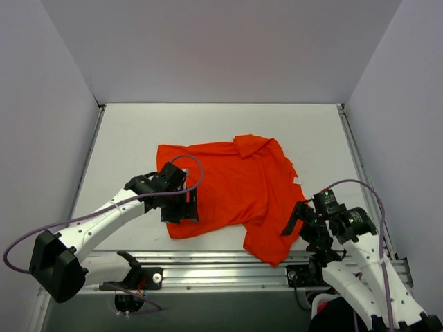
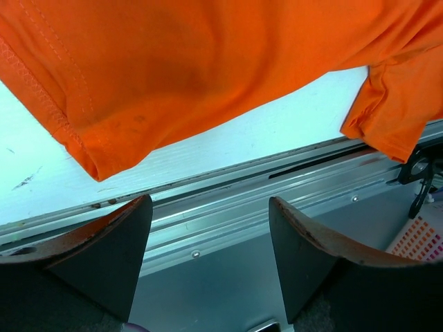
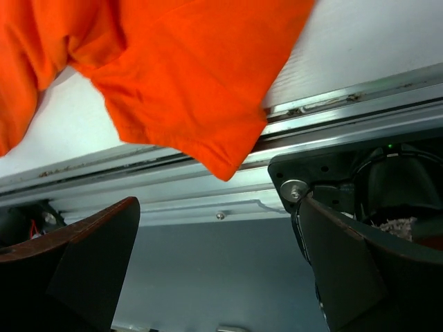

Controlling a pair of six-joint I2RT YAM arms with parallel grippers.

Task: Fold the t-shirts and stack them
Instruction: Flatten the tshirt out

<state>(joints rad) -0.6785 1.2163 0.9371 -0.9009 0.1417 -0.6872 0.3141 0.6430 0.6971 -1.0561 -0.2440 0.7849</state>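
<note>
One orange-red t-shirt (image 1: 232,188) lies spread and wrinkled on the white table (image 1: 124,138), its near right corner hanging over the front edge. My left gripper (image 1: 181,209) hovers above the shirt's near left corner. In the left wrist view the gripper (image 2: 209,204) stands open with nothing between its fingers, and the shirt's hemmed corner (image 2: 104,155) lies just beyond them. My right gripper (image 1: 295,223) sits beside the shirt's near right edge. In the right wrist view it (image 3: 218,207) is open and empty, with the hanging shirt corner (image 3: 225,162) ahead of the fingers.
An aluminium rail (image 1: 228,266) runs along the table's near edge, carrying both arm bases. Pale walls close in the table at the left, right and back. A black mount with a bolt (image 3: 294,188) stands close to my right gripper's right finger.
</note>
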